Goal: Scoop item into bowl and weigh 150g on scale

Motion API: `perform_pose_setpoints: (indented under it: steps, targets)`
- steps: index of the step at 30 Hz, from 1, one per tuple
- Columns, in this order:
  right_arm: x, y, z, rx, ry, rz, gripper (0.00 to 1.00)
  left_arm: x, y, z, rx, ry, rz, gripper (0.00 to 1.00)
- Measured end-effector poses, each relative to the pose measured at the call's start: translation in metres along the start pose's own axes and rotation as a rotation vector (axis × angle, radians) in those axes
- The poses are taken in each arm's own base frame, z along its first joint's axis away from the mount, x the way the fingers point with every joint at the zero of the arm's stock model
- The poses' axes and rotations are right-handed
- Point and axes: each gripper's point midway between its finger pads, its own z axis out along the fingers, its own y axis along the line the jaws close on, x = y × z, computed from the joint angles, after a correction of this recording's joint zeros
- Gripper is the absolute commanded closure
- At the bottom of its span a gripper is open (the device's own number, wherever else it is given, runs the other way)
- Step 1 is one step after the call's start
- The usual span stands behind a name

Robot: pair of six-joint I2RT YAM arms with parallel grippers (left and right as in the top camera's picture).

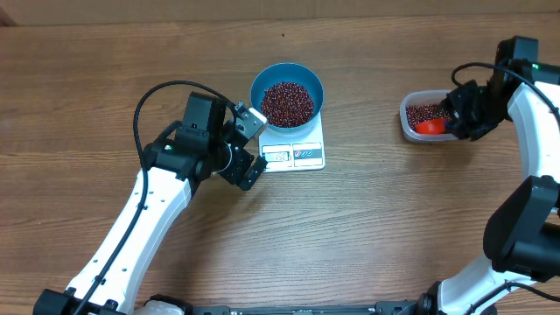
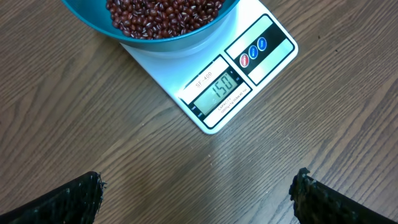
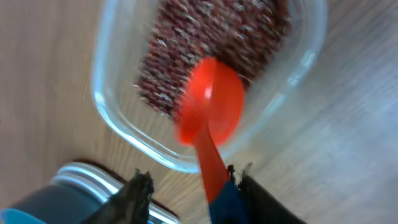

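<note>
Wood-grain table (image 2: pixel 81 124) up close: left gripper (image 2: pixel 199 194) spread wide, empty. Its camera reads the scale (image 2: pixel 165 65): "SF-400", display 150, with the blue bowl (image 2: pixel 155 41) of beans (image 2: pixel 161 15) on top. Farther off and blurred, right gripper (image 3: pixel 194 182) fingers straddle a red spoon (image 3: pixel 211 106) in the clear tub (image 3: pixel 109 118); grip unclear.

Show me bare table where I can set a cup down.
Free: the wide strip of table between the scale and the tub; the far-left stretch beyond the left arm; the near middle between both arms. Crowded: beside the scale, where the left gripper hovers, and at the tub under the right gripper.
</note>
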Motion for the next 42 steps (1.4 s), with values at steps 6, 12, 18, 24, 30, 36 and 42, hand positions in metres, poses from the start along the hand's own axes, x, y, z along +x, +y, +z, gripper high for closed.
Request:
perform_pose_setpoints:
  steps: [6, 12, 18, 24, 30, 36, 42]
  targets:
    - [0.011, -0.017, 0.001, 0.069, 0.038, 0.019, 0.14, 0.000, 0.000, 0.000, 0.000, 0.000, 0.000, 0.00]
    - [0.013, -0.023, 0.000, 0.101, 0.044, 0.022, 0.00, 0.000, 0.000, 0.000, 0.000, 0.000, 0.000, 0.00]
    - [0.020, -0.031, -0.001, 0.133, 0.074, 0.026, 0.00, 0.000, 0.000, 0.000, 0.000, 0.000, 0.000, 0.00]
    - [0.014, -0.031, -0.006, 0.123, 0.056, 0.019, 0.00, 0.000, 0.000, 0.000, 0.000, 0.000, 0.000, 0.00]
    - [0.004, -0.001, -0.066, -0.007, -0.094, -0.070, 0.00, 0.000, 0.000, 0.000, 0.000, 0.000, 0.000, 0.00]
    - [0.018, 0.027, -0.167, -0.218, -0.332, -0.180, 0.00, 0.000, 0.000, 0.000, 0.000, 0.000, 0.000, 0.00]
    - [0.054, 0.028, -0.256, -0.405, -0.547, -0.258, 0.00, 0.000, 0.000, 0.000, 0.000, 0.000, 0.000, 0.00]
